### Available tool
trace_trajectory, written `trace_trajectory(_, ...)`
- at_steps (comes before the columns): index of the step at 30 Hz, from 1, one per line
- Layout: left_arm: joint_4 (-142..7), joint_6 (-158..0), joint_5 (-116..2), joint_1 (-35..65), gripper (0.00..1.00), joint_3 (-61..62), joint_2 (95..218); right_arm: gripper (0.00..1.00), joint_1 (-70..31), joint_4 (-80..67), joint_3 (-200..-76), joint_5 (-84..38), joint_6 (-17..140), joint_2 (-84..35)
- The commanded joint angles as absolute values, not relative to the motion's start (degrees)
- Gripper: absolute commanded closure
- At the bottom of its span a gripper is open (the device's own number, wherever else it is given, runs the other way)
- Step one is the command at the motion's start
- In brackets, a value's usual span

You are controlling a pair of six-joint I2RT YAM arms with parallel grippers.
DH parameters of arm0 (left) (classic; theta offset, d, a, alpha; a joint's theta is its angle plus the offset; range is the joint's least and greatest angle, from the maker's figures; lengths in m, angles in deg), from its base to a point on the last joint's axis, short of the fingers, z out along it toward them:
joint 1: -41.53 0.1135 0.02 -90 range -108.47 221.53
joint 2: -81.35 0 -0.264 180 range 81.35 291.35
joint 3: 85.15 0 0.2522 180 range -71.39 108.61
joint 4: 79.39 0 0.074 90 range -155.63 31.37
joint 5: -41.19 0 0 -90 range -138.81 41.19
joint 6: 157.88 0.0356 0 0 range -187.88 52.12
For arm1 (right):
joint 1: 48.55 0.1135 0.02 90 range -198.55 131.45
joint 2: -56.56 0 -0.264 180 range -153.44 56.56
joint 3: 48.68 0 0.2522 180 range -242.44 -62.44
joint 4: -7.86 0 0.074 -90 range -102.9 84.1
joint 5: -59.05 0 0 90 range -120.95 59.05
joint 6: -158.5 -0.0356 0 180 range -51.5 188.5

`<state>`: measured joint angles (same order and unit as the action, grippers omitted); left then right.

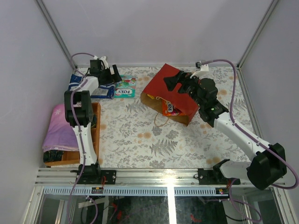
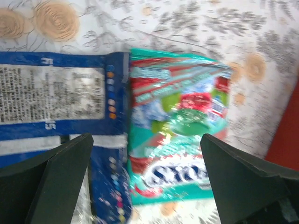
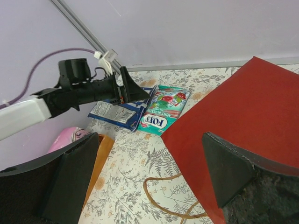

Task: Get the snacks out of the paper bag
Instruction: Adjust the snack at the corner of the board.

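The red paper bag lies on its side at the back middle, its brown mouth facing the near edge. An orange snack packet shows inside the mouth. A teal FOX'S packet lies flat left of the bag, next to blue-and-white packs. My left gripper hovers open above the teal packet and a blue pack, holding nothing. My right gripper is open over the bag's red side, with nothing between its fingers. The teal packet also shows in the right wrist view.
An orange-brown wooden tray with a pink folded cloth sits at the left edge. The bag's twine handle loops on the floral tabletop in front of the bag. White walls stand close behind the packets and the bag.
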<state>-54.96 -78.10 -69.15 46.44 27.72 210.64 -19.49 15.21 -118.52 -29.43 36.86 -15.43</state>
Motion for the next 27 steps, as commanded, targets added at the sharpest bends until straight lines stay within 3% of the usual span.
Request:
trace_trajectory(1,-58.87,-71.22,-64.56,41.31,0.00,23.10,199.17,0.01,-19.92,16.94,-119.69,-28.09,36.87,-15.15)
trace_trajectory(9,-68.60,-76.95,-65.55,33.95,0.00,8.22,186.43,0.00,-19.96,14.57,-119.04,-28.63,39.11,-14.73)
trace_trajectory(19,-101.74,-91.23,-63.71,28.02,0.00,-23.95,166.47,0.25,-18.84,2.85,-124.34,-15.72,56.34,-19.60)
trace_trajectory(27,-111.67,-88.22,-57.06,18.52,0.00,-41.00,157.01,0.24,-17.49,5.17,-119.24,-10.38,56.91,-17.10)
